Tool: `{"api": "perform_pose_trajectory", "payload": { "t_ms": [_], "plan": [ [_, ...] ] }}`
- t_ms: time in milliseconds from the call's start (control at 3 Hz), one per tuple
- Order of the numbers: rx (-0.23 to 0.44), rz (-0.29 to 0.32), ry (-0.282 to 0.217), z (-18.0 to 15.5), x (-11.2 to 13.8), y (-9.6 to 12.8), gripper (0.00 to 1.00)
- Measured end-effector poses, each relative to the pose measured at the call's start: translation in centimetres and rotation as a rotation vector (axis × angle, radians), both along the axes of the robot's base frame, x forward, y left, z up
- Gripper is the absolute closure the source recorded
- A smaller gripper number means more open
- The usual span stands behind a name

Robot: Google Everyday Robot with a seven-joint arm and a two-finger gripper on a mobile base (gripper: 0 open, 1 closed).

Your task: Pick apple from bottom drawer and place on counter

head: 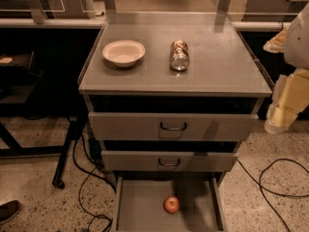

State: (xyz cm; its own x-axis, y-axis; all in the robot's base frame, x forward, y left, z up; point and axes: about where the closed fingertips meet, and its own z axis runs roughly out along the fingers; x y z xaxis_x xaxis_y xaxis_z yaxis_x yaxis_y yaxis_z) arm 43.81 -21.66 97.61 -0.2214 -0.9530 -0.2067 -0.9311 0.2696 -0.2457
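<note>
The apple point(171, 204), small and red with a yellowish patch, lies on the flat grey floor of the bottom drawer point(140, 211), near the middle. The drawer is pulled open. The counter point(217, 66) is the grey top of the cabinet. My arm hangs at the right edge of the camera view, pale and yellowish. Its lower end, the gripper point(277, 122), is beside the cabinet's right side above the height of the counter. It is well above and to the right of the apple and holds nothing that I can see.
A white bowl point(123, 52) and a crushed metal can point(179, 55) sit on the counter. Two upper drawers with dark loop handles point(173, 126) are closed. Cables lie on the speckled floor point(270, 187) on both sides. A shoe point(7, 210) is at the lower left.
</note>
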Motion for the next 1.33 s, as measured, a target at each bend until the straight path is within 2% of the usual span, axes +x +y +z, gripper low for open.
{"api": "perform_pose_trajectory", "payload": {
  "t_ms": [333,667,1000,1333],
  "plan": [
    [-0.002,0.003,-0.011,0.0,-0.1,0.2,0.0],
    [0.017,0.056,-0.011,-3.6,-2.5,2.5,0.0],
    [0.031,0.1,0.04,-9.8,-4.4,4.6,0.0],
    [0.024,0.133,0.133,-16.4,-6.2,6.3,0.0]
  ]
}}
